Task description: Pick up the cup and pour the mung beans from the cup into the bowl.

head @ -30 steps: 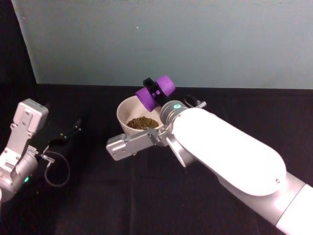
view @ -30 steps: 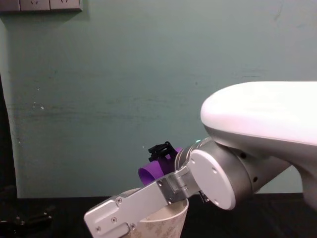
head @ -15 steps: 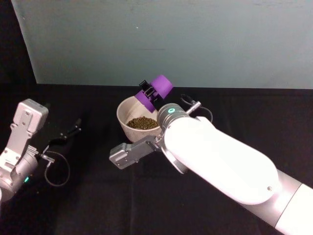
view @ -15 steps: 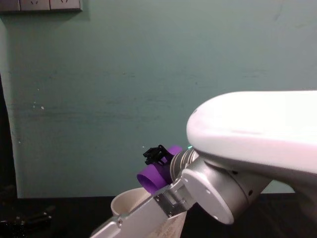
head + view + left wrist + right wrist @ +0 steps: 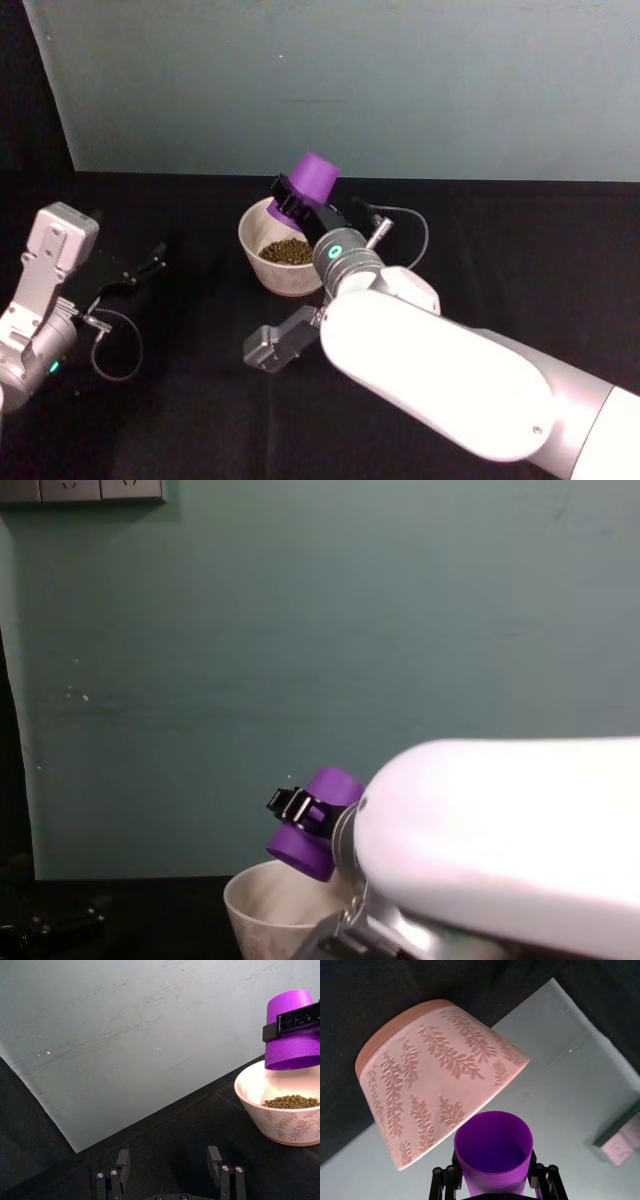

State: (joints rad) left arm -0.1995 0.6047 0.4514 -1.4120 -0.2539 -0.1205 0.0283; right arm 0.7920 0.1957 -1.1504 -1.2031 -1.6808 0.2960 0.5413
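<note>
The right gripper (image 5: 302,199) clamps the purple cup (image 5: 314,174) upended, long axis near vertical, mouth down just above the far rim of the leaf-patterned bowl (image 5: 286,282) holding mung beans (image 5: 285,251); the left gripper (image 5: 168,1153) is spread, well apart to the left.

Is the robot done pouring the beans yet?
Nearly. Done: the mung beans lie in the bowl, and the cup looks empty inside. In hand: the right gripper holds the cup tipped mouth-down over the bowl. Left: probably turning the cup upright and setting it down. The left gripper sits open, off to the left.
</note>
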